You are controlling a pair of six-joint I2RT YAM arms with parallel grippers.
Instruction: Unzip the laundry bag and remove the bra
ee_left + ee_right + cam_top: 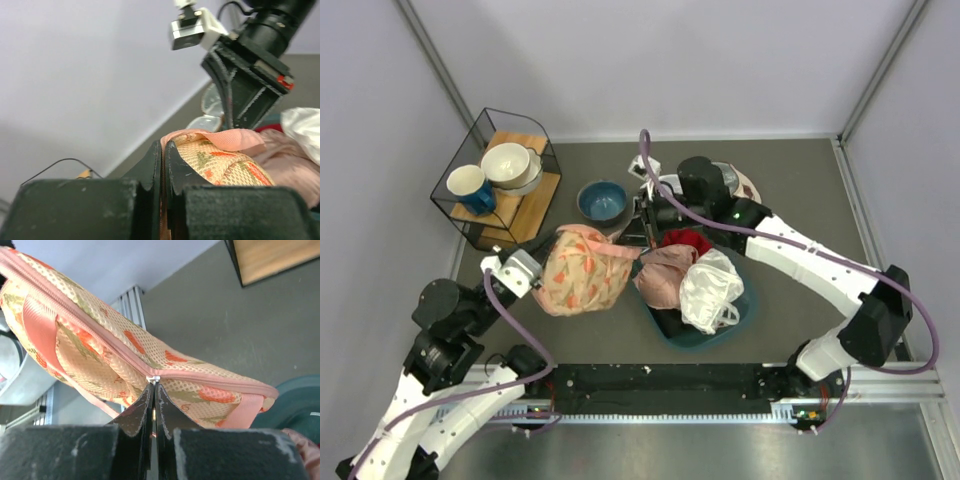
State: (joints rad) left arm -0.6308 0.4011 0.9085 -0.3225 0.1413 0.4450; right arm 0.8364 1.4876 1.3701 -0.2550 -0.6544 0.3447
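Note:
The laundry bag (582, 270), peach-pink mesh with orange-red print, hangs between my two grippers left of the teal basin. My left gripper (542, 262) is shut on the bag's left edge; in the left wrist view the fingertips (164, 147) pinch the pink seam beside the loop strap (235, 140). My right gripper (638, 240) is shut on the white zip pull (153, 377) at the bag's right edge, with the pink zip line (95, 335) looking closed on both sides of it. The mustard-yellow bra is hidden.
The teal basin (740, 318) holds a pale pink garment (665, 275), a white glossy bundle (712, 290) and a red item (688, 240). A blue bowl (602, 200) and a wire rack with a mug and white bowls stand at the back left.

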